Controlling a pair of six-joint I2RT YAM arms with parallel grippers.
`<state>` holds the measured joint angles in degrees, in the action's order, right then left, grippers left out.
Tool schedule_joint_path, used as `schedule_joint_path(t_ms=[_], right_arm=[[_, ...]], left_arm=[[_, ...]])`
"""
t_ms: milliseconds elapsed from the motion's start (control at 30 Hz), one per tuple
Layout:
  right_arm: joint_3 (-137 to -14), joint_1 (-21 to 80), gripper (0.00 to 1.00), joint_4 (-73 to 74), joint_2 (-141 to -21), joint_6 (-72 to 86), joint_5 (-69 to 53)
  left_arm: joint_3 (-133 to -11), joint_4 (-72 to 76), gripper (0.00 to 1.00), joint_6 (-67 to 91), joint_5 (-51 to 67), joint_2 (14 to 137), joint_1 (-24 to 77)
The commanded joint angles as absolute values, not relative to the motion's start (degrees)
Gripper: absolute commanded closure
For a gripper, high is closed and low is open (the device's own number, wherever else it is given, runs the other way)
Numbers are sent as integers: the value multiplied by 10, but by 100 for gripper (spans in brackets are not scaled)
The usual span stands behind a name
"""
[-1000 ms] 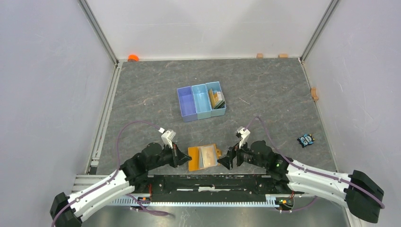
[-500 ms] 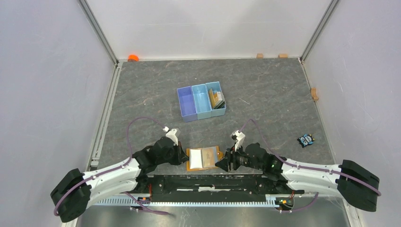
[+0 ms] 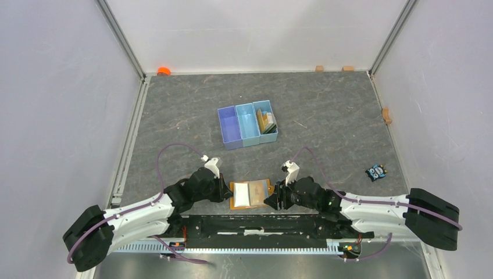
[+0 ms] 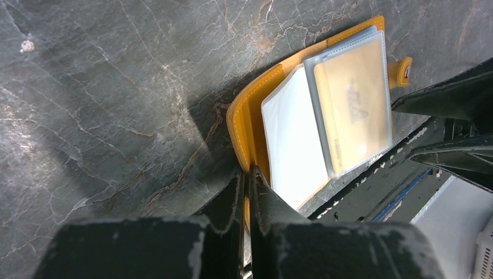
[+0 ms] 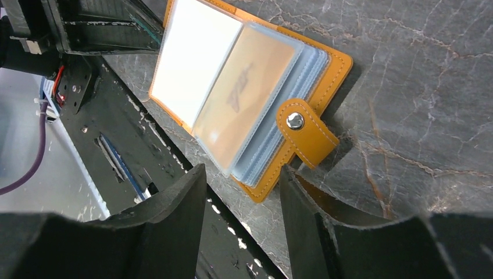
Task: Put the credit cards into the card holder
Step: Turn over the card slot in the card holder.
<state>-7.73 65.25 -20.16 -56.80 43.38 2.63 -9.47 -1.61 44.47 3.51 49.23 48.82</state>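
The orange-tan card holder (image 3: 250,194) lies open at the table's near edge, clear sleeves showing, one with a gold card inside (image 4: 352,107). My left gripper (image 4: 246,174) is shut on the holder's left cover edge (image 4: 247,125). My right gripper (image 5: 244,177) is open just off the holder's right corner, beside the clasp tab (image 5: 305,131), touching nothing. In the top view the left gripper (image 3: 225,190) and right gripper (image 3: 273,199) flank the holder. More credit cards (image 3: 267,121) stand in the right compartment of the blue tray (image 3: 229,129).
The black base rail (image 3: 261,224) runs right along the holder's near side. A small black-and-blue gadget (image 3: 376,172) lies at the right. An orange object (image 3: 164,71) sits in the far left corner; small tan blocks (image 3: 386,114) line the far and right walls.
The left arm moved down at the holder's left edge, and the holder turned squarer. The right gripper slid slightly left toward the holder's right corner.
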Motion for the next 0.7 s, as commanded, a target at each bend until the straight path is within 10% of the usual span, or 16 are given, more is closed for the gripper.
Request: schedule_joint_path(t_ms=[0,667], right_arm=[[-103,656,47,-243,-580,443,37],[-110,655,59,-256,-625,466,34]], left_arm=[[-93,-23,98,427,32,493,485],[-91,-21,98,427,38,488,485]])
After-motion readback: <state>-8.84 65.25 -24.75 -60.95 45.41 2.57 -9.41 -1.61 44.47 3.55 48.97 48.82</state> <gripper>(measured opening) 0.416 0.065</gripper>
